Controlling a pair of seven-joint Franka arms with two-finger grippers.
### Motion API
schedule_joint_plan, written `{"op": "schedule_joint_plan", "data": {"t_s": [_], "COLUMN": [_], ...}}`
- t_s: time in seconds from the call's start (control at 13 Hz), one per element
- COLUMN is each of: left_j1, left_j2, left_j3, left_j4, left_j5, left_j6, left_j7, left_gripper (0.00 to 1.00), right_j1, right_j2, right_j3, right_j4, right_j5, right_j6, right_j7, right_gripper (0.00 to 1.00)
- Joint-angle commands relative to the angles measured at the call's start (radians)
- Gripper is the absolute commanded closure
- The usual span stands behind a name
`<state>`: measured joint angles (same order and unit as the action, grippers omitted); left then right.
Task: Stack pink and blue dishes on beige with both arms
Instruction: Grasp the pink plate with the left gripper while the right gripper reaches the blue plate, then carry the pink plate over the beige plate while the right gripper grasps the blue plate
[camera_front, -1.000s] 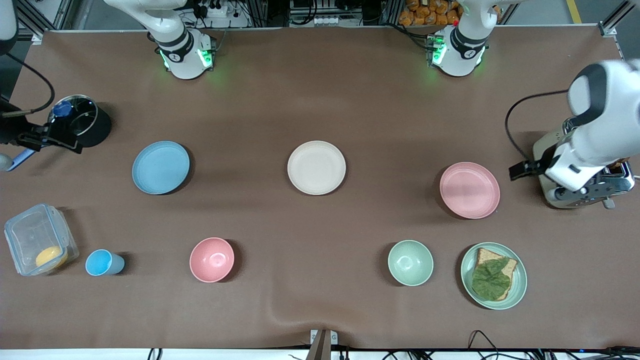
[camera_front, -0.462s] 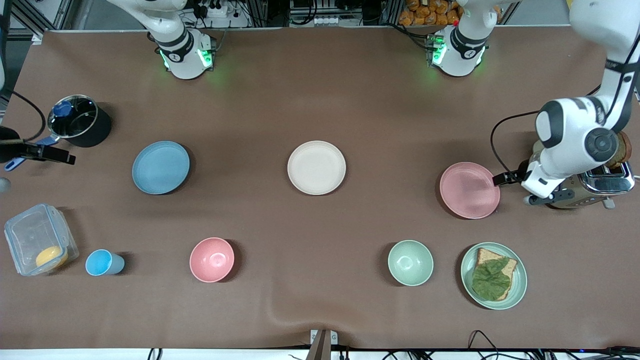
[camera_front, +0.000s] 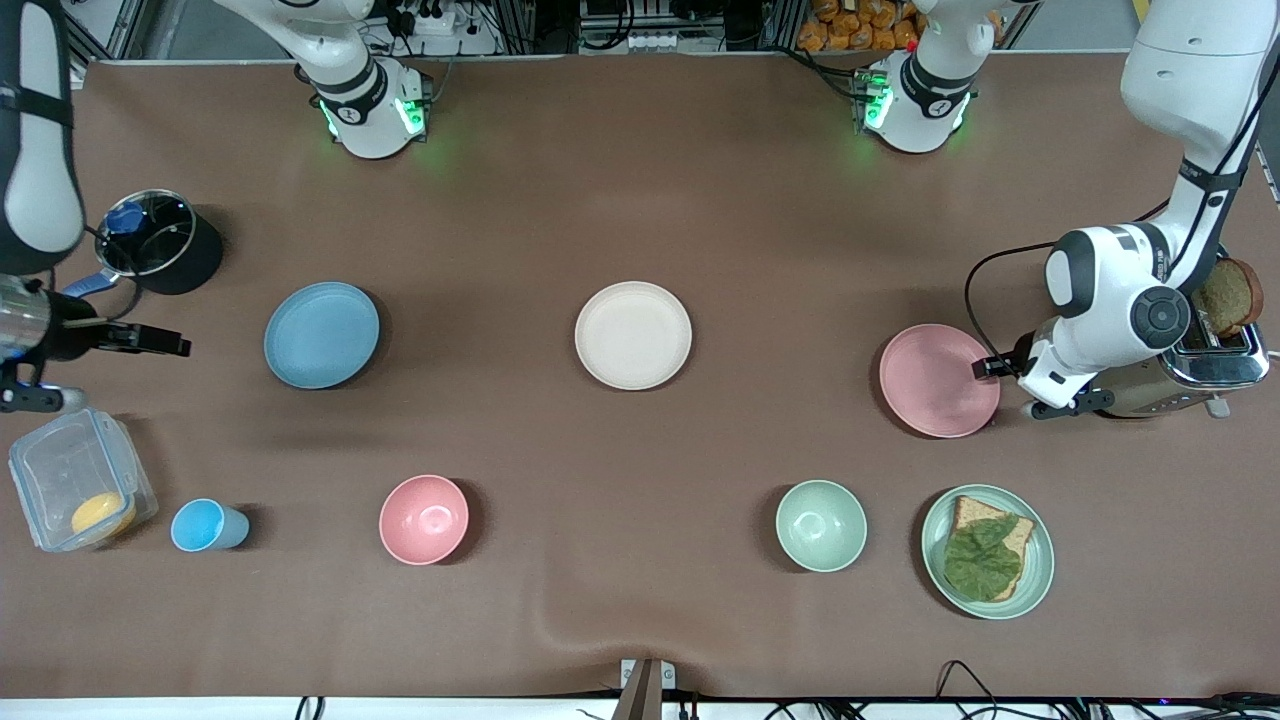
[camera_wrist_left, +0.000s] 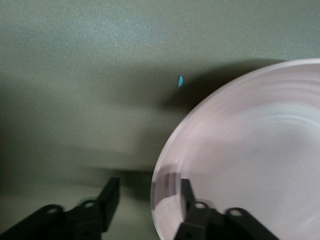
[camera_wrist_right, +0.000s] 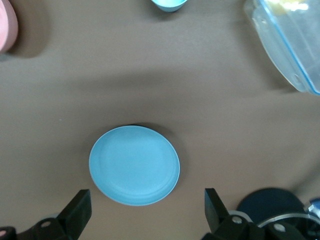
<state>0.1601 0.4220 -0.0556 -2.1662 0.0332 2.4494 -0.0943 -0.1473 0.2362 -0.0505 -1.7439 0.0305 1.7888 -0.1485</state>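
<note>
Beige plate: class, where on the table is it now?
In the front view the beige plate lies mid-table, between the blue plate and the pink plate, touching neither.

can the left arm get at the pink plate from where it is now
Probably yes. The left gripper is open at the pink plate's rim, one finger each side of the edge, with only the rim between them.

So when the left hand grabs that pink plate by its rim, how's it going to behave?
The pink plate looks stiff and thin, so it probably lifts as one rigid piece. Its matte surface suggests decent grip, though a pinch at one edge may let it droop or pivot. The left hand is open and straddles the shallow rim, one finger inside the plate and one outside, so the hold would be narrow.
</note>
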Motion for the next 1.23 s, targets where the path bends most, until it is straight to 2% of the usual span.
{"op": "schedule_joint_plan", "data": {"t_s": [0.0,0.08,0.15,0.31,0.54,0.69,0.92,1.0,1.15], "left_j1": [0.01,0.01,0.01,0.012,0.009,0.006,-0.026,-0.065,-0.192], "left_j2": [-0.003,-0.011,-0.025,-0.08,-0.21,-0.247,-0.22,-0.195,-0.142], "left_j3": [-0.009,-0.01,-0.013,-0.044,-0.182,-0.291,-0.464,-0.487,-0.486], "left_j4": [0.006,0.006,0.006,0.006,0.034,0.051,0.112,0.132,0.137], "left_j5": [0.004,-0.004,-0.004,-0.016,-0.163,-0.242,-0.245,-0.236,-0.236], "left_j6": [0.003,0.002,-0.01,-0.05,-0.205,-0.233,-0.224,-0.21,-0.112], "left_j7": [0.008,0.004,0.002,0.01,-0.008,-0.083,-0.318,-0.384,-0.479], "left_gripper": [0.79,0.94,1.0,1.0,1.0,1.0,1.0,1.0,1.0], "right_j1": [-0.037,-0.043,-0.052,-0.061,-0.084,-0.096,-0.106,-0.101,-0.101], "right_j2": [-0.023,-0.021,-0.018,-0.017,0.03,0.087,0.158,0.166,0.196], "right_j3": [0.012,0.012,0.012,0.012,0.014,0.014,0.014,0.012,0.014], "right_j4": [-0.132,-0.173,-0.218,-0.299,-0.35,-0.358,-0.358,-0.358,-0.358], "right_j5": [0.011,0.028,0.031,0.032,0.034,0.073,0.1,0.1,0.1], "right_j6": [0.127,0.177,0.231,0.335,0.395,0.437,0.463,0.463,0.462], "right_j7": [-0.101,-0.129,-0.155,-0.218,-0.293,-0.368,-0.434,-0.437,-0.439], "right_gripper": [0.0,0.0,0.0,0.0,0.0,0.0,0.0,0.0,0.0]}}
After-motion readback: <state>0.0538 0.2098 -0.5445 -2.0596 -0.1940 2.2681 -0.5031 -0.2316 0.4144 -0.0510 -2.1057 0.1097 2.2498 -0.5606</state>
